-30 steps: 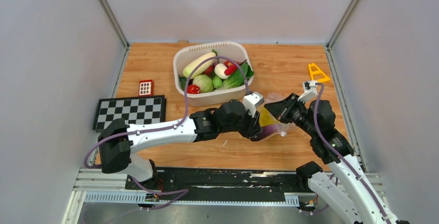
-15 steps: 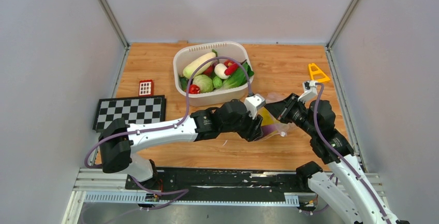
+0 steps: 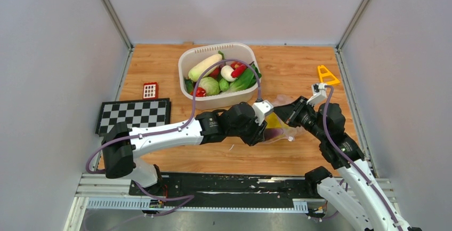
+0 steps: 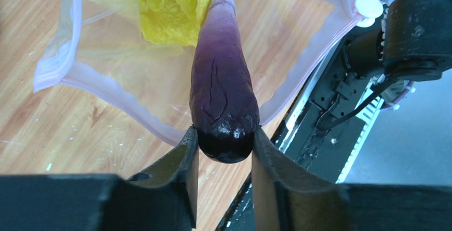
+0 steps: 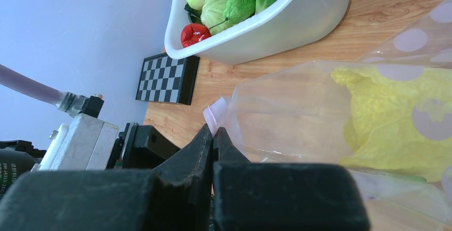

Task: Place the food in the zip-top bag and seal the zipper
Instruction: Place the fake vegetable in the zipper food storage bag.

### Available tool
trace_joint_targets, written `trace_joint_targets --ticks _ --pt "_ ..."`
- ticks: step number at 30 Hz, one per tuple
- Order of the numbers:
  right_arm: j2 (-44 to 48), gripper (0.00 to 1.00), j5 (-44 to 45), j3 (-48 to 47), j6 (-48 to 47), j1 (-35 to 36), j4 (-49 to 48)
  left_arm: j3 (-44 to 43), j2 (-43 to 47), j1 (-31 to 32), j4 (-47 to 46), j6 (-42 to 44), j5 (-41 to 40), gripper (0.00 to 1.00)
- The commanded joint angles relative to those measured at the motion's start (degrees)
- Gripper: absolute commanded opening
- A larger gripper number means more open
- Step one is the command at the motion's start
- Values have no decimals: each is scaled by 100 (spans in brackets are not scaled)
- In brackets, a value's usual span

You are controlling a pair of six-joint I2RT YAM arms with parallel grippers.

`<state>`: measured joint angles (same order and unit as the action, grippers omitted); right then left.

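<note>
While clamped at its blunt end, eggplant [image 4: 223, 81]: long axis straight out from the fingers, tapered green tip leading, aimed into the open mouth of the bag.
Left gripper [image 4: 224, 140]: fingers closed on both flanks of the eggplant's rounded dark end, gripping it there.
Zip-top bag [image 4: 288, 44]: on the wooden table [image 3: 160, 65], just ahead of the left fingers, mouth turned toward them and spread into a V.
Zipper [image 4: 106, 89]: pale pink, unsealed, split to either side of the eggplant, the near stretch passing under its thick end.
Yellow cabbage [image 4: 165, 7]: inside the bag, dead ahead of the eggplant's tip; touching or just short of it, cannot tell.
Right gripper [image 5: 213, 135]: fingers pressed together on a corner of the bag's pink rim, holding that side of the mouth up.
Nearer arm: left for the food; right taken up with the rim.
Remaining food [image 3: 218, 76]: in the white tub [image 3: 213, 102], well apart from the bag, on its far side.
Deciding relation: axis in line with the mouth, so probably a straight push along it, then release; sideways drift likely to snag a zipper half.
Progress: judged early, with one piece in, one entering, most left in the tub, and sealing not yet begun.
</note>
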<state>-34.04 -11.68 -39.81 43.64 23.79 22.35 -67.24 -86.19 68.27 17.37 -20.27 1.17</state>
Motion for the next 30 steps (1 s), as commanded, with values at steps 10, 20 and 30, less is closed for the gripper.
trace_joint_targets --ticks 10,20,30 --pt "47 0 -121 -228 71 -7 -343 -783 -295 28 -524 138 325 22" --pt "127 0 -130 -176 292 -6 -495 -809 -866 30 -782 -223 -57 21" --pt "323 0 189 -54 426 -7 -426 -540 -1246 30 -2353 -702 549 36"
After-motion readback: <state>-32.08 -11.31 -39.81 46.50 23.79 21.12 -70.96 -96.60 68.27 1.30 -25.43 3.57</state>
